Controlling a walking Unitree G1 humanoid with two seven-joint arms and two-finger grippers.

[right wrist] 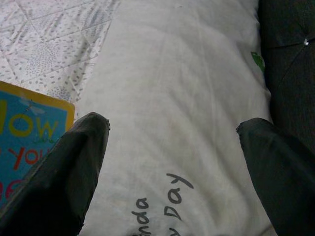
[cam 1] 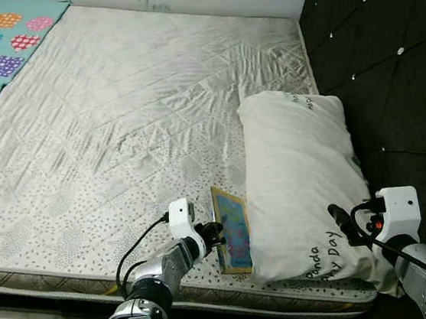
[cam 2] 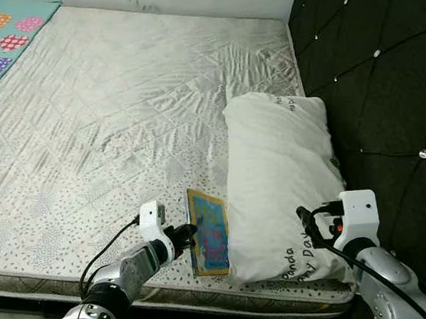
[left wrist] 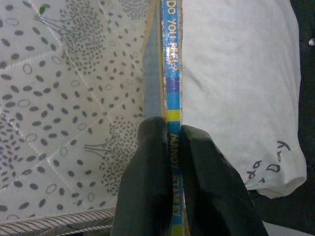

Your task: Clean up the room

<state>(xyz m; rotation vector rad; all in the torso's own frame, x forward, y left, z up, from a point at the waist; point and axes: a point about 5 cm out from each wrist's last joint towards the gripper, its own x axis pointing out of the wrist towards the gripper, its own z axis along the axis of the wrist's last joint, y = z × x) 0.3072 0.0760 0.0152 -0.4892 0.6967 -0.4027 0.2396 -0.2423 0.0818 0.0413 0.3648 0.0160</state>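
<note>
Left gripper (cam 1: 212, 235) clamps book (cam 1: 232, 229) spine | right gripper (right wrist: 172, 147) spread over pillow (cam 1: 300, 180) | risk: thin grip, book may swivel, drop onto mattress (cam 1: 116, 117)

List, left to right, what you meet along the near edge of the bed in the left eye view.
Left gripper → book, held upright → pillow → right gripper → black headboard.

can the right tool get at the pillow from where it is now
Probably yes. The right tool hangs open just over the near end of the pillow, nothing between them. The left tool is shut on the book standing against the pillow's other side, out of the way.
</note>
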